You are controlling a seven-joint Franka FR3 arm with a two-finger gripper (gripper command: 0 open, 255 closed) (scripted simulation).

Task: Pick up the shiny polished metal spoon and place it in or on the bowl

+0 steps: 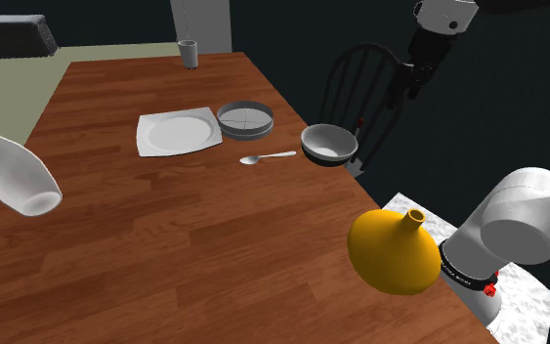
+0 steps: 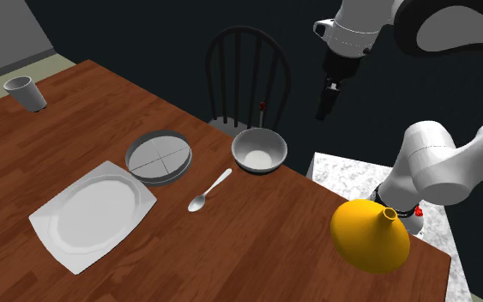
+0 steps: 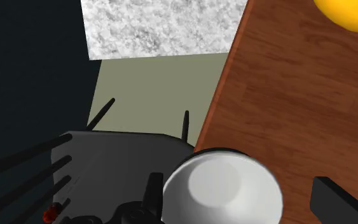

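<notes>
Your gripper [image 2: 324, 110] hangs high, fingers apart and empty; descending for the spoon [image 2: 209, 190], you risk clipping the bowl [image 2: 259, 153] beside its handle.

Silver spoon [image 1: 266, 156] flat on wooden table, apparently bowl-up, just beside empty upright grey bowl [image 1: 328, 143]

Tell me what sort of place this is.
Most likely a home dining area: a long wooden table set with a white plate, a bowl and a spoon, and a dark spindle-back chair drawn up to its edge.
</notes>
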